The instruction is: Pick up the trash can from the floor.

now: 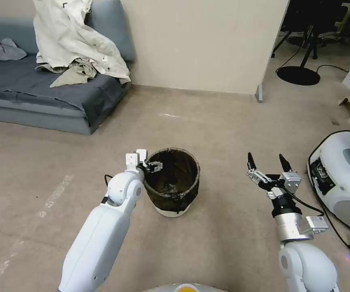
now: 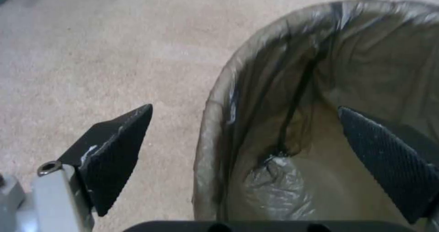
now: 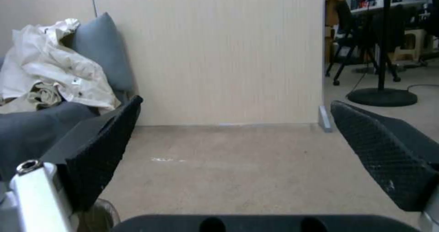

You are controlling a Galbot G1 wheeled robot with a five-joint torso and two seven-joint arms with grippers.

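The trash can (image 1: 175, 180), a small round white bin with a dark bag folded over its rim, stands upright on the beige floor (image 1: 231, 129) in front of me. My left gripper (image 1: 150, 165) is open at the can's left rim. In the left wrist view the rim of the trash can (image 2: 215, 112) runs between the two fingers of the left gripper (image 2: 247, 146), one finger outside and one inside the bag. My right gripper (image 1: 267, 162) is open in the air to the right of the can, holding nothing; its fingers (image 3: 98, 146) frame bare floor.
A grey sofa (image 1: 33, 93) with a white cloth (image 1: 73, 36) stands at the back left. A beige wall (image 1: 207, 44) runs behind the can. Another white robot base (image 1: 343, 182) with cables sits at the right. A black stand base (image 1: 298, 75) is at the far right.
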